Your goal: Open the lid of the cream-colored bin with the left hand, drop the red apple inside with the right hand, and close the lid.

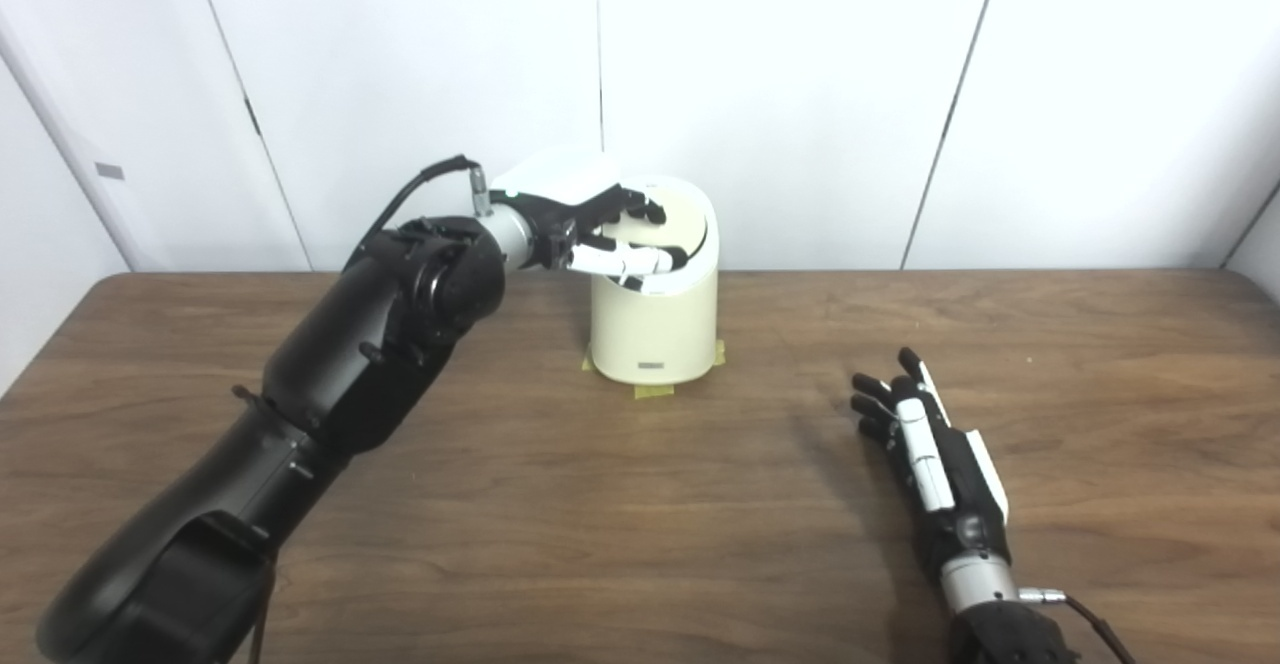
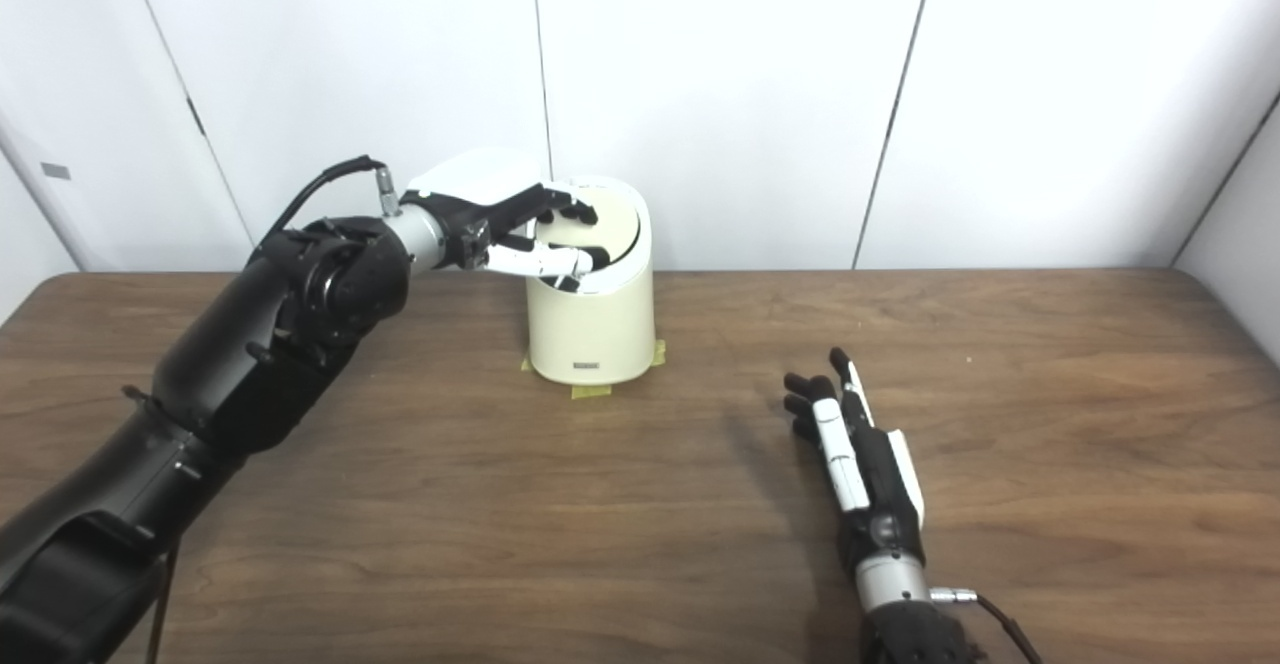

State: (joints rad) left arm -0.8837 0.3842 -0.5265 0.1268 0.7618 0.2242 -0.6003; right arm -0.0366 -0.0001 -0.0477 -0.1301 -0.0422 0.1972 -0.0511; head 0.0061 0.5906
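Observation:
The cream-colored bin [image 1: 655,329] stands upright at the back middle of the table. Its slanted top carries a cream lid [image 1: 692,225] inside a white rim, and the lid lies down in that rim. My left hand [image 1: 590,229] reaches in from the left and hovers on the lid, fingers spread over it and thumb along the front rim, gripping nothing. My right hand [image 2: 850,444] is held above the table to the right of the bin, fingers straight and apart, empty. No red apple shows in either view.
Yellow tape tabs [image 1: 654,391] stick out from under the bin's base. The brown wooden table [image 1: 600,524] runs to a white panelled wall [image 1: 800,94] close behind the bin. My left forearm [image 1: 330,384] crosses the table's left side.

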